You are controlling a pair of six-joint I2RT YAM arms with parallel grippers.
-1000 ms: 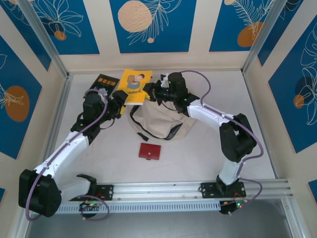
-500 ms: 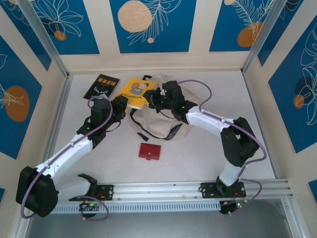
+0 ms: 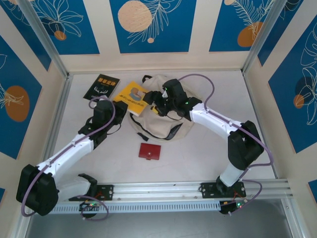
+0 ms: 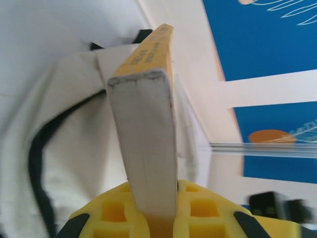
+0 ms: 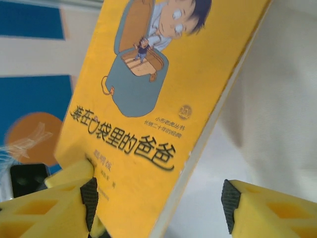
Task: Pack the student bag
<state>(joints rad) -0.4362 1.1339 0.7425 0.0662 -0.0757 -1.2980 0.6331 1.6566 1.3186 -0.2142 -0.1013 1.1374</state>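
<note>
Step in hand: loading the yellow book (image 3: pixel 132 94) into the student bag (image 3: pixel 154 125), which lies slack mid-way across the worktop (image 3: pixel 208 158). The left pincer (image 4: pixel 152 208) grasps the book's edge. The right pincer (image 5: pixel 158 198) stands released, jaws astride its cover. Next: carry the book left, away from the bag, while the right pincer goes to the bag.

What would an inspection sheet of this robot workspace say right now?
Surface: white table, no spills seen.
Job's things: student bag lies crumpled mid-table; yellow book held tilted at its far-left edge.
Clutter: black book far left; red flat case in front of the bag.
Grippers: left gripper shut on the yellow book's edge; right gripper open, astride the book.
Cables: purple cables loop along both arms.
Surroundings: blue-and-cream wall panels; metal rail at near edge.
</note>
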